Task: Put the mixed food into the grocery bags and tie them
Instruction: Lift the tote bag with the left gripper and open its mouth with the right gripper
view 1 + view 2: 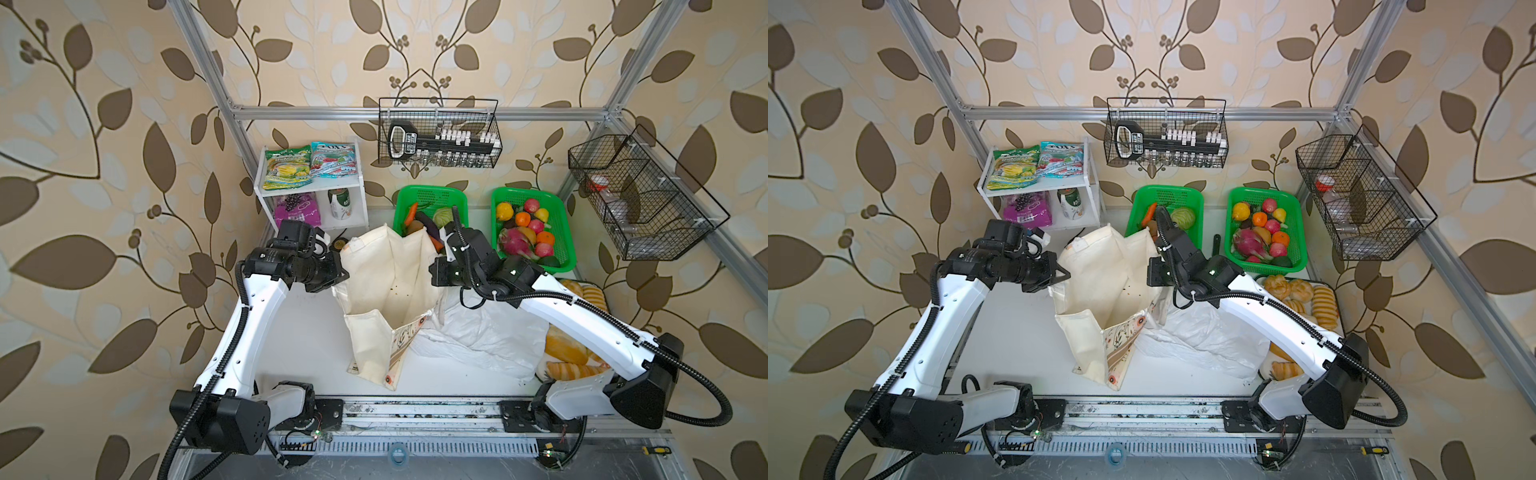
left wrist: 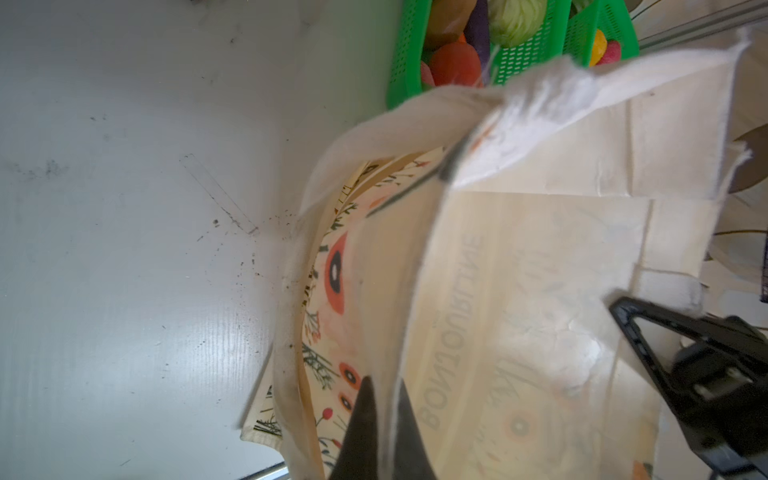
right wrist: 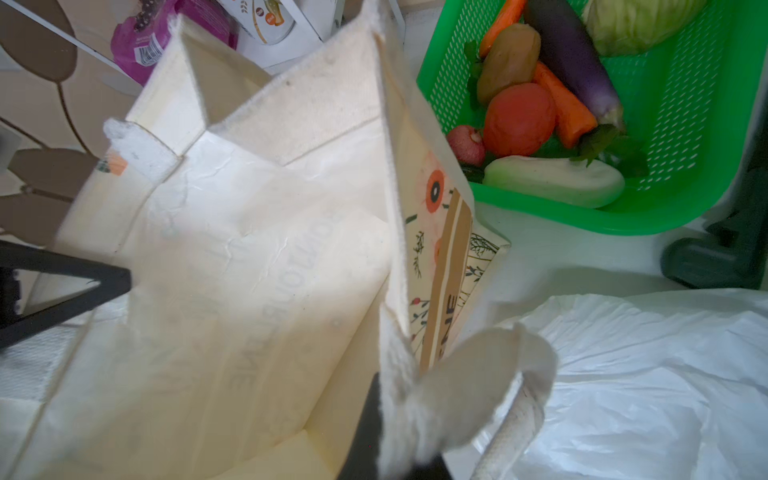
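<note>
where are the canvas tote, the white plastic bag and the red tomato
canvas tote (image 1: 376, 266): in a top view, on its pale inner wall
white plastic bag (image 1: 482, 338): in a top view, on its crumpled middle
red tomato (image 3: 519, 118): in the right wrist view, on the middle of its skin

Seen from high above: both top views look steeply down on my table (image 1: 299, 332), side by side, sharing almost the whole scene. My wrist cameras press close to the tote (image 2: 519, 270) from opposite rims, both catching its inside and the vegetable basket (image 3: 685, 124) beyond.
</note>
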`<state>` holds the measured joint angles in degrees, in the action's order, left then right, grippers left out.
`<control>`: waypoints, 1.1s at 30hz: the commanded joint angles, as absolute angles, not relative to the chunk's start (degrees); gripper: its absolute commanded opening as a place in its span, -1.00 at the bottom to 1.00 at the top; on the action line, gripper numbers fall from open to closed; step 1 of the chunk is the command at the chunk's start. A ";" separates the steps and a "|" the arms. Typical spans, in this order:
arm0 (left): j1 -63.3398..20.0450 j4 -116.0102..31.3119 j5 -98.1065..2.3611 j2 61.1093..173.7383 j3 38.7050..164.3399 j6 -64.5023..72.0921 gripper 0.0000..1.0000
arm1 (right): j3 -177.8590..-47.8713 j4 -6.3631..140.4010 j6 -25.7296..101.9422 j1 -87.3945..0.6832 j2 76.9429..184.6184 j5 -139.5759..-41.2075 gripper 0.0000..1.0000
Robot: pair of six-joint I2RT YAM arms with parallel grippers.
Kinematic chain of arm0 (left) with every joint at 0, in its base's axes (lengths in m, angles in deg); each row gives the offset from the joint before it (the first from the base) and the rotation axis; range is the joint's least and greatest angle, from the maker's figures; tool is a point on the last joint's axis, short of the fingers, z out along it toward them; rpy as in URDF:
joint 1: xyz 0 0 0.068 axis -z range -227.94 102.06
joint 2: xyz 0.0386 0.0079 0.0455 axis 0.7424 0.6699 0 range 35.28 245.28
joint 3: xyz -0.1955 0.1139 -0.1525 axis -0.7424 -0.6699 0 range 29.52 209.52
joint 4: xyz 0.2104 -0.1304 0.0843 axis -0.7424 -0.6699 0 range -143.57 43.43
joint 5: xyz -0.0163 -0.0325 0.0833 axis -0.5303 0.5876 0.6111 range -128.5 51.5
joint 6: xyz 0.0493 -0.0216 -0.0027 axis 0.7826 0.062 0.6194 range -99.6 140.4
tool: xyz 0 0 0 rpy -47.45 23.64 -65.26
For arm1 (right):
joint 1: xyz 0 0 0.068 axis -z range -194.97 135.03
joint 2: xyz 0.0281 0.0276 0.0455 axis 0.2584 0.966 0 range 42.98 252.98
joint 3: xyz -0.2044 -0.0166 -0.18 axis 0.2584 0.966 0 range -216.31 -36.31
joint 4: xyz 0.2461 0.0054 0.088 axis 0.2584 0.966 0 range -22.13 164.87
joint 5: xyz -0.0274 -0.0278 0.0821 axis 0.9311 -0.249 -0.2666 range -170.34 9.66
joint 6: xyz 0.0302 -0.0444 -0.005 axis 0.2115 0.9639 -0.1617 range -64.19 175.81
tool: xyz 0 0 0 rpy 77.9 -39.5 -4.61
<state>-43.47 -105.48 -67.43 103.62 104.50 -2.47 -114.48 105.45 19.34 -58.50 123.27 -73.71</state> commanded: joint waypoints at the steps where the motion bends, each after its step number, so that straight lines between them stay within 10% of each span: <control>1: -43.63 -103.49 -73.76 98.07 105.15 -6.11 -1.00 | -116.40 108.10 24.01 -58.01 123.04 -69.96 -1.00; 15: -35.90 -99.39 -75.19 93.80 96.85 -19.80 -0.82 | -124.44 111.45 33.63 -54.19 130.72 -78.14 -0.93; 20: -34.23 -103.21 -68.74 94.34 99.37 -17.03 -0.14 | -125.95 112.58 34.46 -54.17 132.29 -80.52 -0.72; 24: -34.23 -106.10 -62.33 94.51 105.19 -12.82 0.50 | -125.91 112.20 32.69 -54.17 130.45 -83.46 -0.16; 33: -34.38 -108.02 -41.26 97.37 118.24 -2.79 0.98 | -116.63 105.61 25.67 -52.86 117.16 -80.68 0.35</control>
<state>-34.24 -107.52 -51.60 95.90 114.32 -8.24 -120.32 109.61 28.56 -53.56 122.31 -81.20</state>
